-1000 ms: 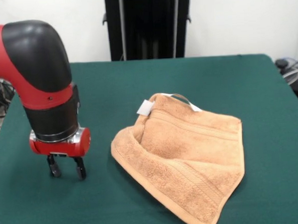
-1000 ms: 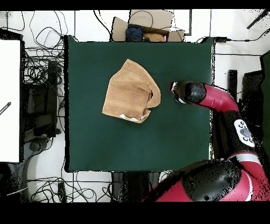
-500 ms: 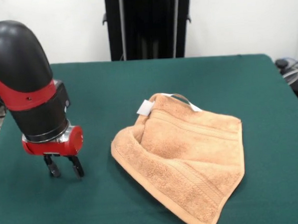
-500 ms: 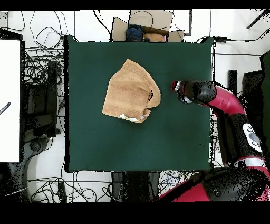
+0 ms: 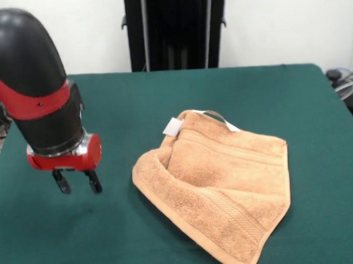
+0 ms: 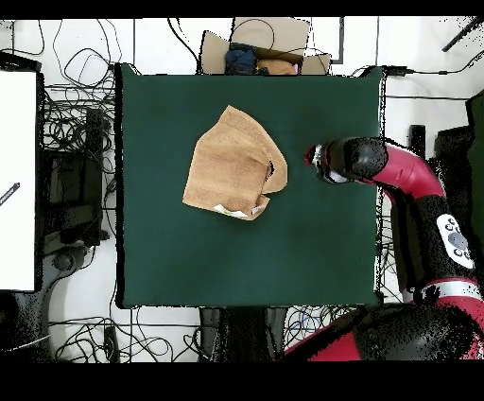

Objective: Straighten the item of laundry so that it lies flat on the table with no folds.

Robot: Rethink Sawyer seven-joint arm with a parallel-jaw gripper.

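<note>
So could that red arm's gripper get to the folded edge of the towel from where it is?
Probably yes. The gripper hangs open just beside the towel, with only bare green table between them.

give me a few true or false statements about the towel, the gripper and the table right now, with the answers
1. The gripper holds a corner of the towel. False: it is empty, apart from the towel, jaws open.
2. The towel lies on the green table. True.
3. The towel is spread flat with no folds. False: one edge is folded over on itself.
4. A white tag shows at the towel's edge. True.
5. The towel hangs over the table's edge. False: it lies wholly on the table top.
</note>
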